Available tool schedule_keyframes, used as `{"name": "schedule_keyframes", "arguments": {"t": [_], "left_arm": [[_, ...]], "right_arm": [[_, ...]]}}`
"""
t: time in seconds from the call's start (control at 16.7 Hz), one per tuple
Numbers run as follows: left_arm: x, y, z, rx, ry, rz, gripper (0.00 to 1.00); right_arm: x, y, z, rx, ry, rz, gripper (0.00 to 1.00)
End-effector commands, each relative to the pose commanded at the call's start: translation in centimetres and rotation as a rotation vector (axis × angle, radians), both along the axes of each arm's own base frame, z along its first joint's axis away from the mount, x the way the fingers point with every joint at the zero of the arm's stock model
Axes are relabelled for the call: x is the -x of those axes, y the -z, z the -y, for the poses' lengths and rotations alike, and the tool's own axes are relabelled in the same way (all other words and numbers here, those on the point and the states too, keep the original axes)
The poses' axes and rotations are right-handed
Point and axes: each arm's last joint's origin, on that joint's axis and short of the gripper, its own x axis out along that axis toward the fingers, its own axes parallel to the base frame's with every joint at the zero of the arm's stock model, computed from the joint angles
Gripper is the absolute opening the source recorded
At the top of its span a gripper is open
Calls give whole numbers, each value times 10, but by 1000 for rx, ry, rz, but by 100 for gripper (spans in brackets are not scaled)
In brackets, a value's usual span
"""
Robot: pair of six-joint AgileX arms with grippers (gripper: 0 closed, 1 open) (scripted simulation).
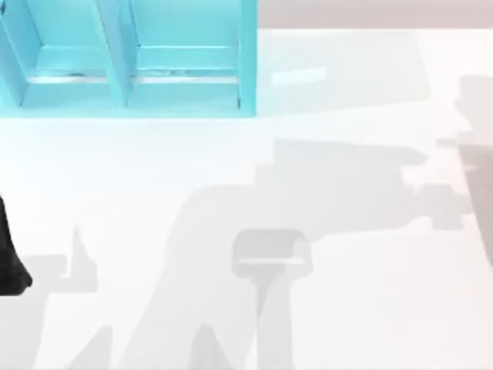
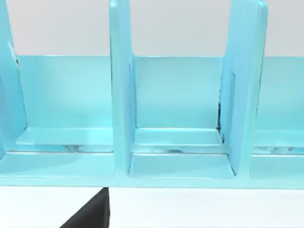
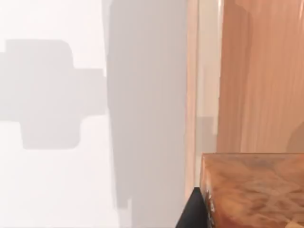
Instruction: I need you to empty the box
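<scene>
Turquoise dividers (image 1: pixel 115 54) stand at the far left of the white bench (image 1: pixel 231 324) in the top view, an open-fronted rack (image 2: pixel 118 95) whose compartments look bare from my left wrist camera. My left arm (image 1: pixel 9 262) sits at the bench's left edge; a dark sliver of its end effector (image 2: pixel 92 213) shows low in that wrist view, and I cannot tell how far its fingers are spread or whether they hold anything. Farther right, my right wrist camera faces a wooden block (image 3: pixel 256 190) with a taller wood-grain panel (image 3: pixel 261 71) behind it; a dark corner of my right end effector (image 3: pixel 194 209) lies just beside the block, its opening likewise unreadable.
</scene>
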Motion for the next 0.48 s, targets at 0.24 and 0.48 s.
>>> {"name": "schedule_keyframes", "arguments": {"t": [0.24,0.48], "left_arm": [[0,0,0,0,0,0,100],[0,0,0,0,0,0,100]], "right_arm": [[-38,32,-110,-3,-9,6,0],[-44,60,-175,3,-13,-11,0]]}}
